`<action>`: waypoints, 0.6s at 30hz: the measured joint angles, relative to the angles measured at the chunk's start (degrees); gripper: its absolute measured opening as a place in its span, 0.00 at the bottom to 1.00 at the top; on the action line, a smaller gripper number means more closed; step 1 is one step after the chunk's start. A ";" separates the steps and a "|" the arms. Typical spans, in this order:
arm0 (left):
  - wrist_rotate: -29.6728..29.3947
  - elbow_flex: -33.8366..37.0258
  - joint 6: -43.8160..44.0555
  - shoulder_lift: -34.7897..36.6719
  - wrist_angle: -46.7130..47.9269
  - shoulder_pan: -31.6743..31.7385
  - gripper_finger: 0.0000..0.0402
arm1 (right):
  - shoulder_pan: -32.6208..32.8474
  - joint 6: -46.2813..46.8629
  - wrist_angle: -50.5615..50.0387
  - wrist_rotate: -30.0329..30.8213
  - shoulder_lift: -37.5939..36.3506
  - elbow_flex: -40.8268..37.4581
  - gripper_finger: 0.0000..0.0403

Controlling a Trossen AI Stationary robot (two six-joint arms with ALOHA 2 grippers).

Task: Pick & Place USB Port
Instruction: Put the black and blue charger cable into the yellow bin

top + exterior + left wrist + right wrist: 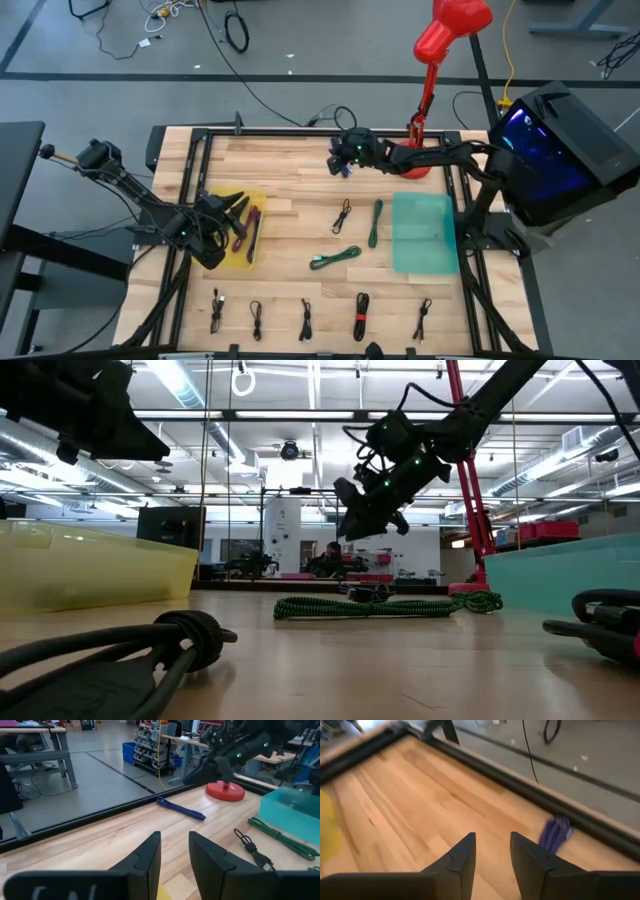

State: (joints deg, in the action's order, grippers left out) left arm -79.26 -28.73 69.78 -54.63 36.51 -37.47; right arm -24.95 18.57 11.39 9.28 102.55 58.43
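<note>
Left gripper (237, 206) hangs over the yellow bin (247, 258), matte black fingers (146, 857) parted by a narrow gap, nothing between them. Bin is translucent plastic, rectangular; a red and a dark purple cable lie inside.

Right gripper (338, 158), beyond the bin toward the table's far edge, hovers with wedge-shaped fingers (461, 857) likewise slightly apart and empty. Just past it lies the purple cable (555, 832), a short bundled loop against the black frame rail.

Table (290, 190) is pale wood planks. Right of the yellow bin: a thin black cable (343, 214), two braided green cables (335, 258), then a teal bin (424, 235). Red lamp base (225, 790) sits behind.

Only the high view shows five coiled cables in a row on the near edge. No legible writing.
</note>
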 joint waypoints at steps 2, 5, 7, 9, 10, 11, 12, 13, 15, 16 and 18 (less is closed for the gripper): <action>0.00 0.00 0.00 0.00 -0.11 0.00 0.26 | 0.00 0.20 -2.23 0.13 0.21 0.00 0.31; 0.00 0.00 -0.02 0.00 -0.35 0.00 0.26 | 0.00 0.83 -3.70 0.14 0.23 0.00 0.31; 0.00 0.00 -0.02 0.00 -0.35 0.00 0.26 | 0.01 0.82 -4.50 0.16 0.21 0.00 0.31; 0.00 0.00 -0.01 0.00 -0.35 0.00 0.26 | 0.02 0.63 -5.63 0.17 0.21 0.00 0.31; 0.00 0.00 -0.01 0.00 -0.35 0.00 0.26 | 0.02 0.71 -5.77 0.01 0.21 0.00 0.31; 0.00 0.00 -0.02 0.00 -0.37 0.00 0.26 | 0.00 0.83 -5.75 -0.58 0.21 0.00 0.31; 0.00 0.00 -0.02 0.00 -0.38 0.00 0.26 | 0.00 0.87 -5.64 -1.22 0.21 0.00 0.31; 0.00 0.00 -0.02 0.00 -0.39 0.00 0.26 | 0.02 0.89 -5.65 -1.92 0.21 0.00 0.31; 0.00 0.00 -0.02 0.00 -0.45 0.00 0.26 | 0.13 1.21 -5.76 -2.69 0.26 0.00 0.31; 0.00 0.00 -0.02 0.00 -0.58 0.00 0.26 | 0.34 1.44 -5.53 -2.69 0.53 0.00 0.31; 0.00 -0.01 -0.02 0.00 -0.87 0.00 0.26 | 0.91 1.34 -4.95 -2.84 1.49 0.04 0.31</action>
State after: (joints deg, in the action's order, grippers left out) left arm -79.26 -28.74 69.76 -54.63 35.64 -37.47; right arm -24.04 19.91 6.43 6.44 104.04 58.48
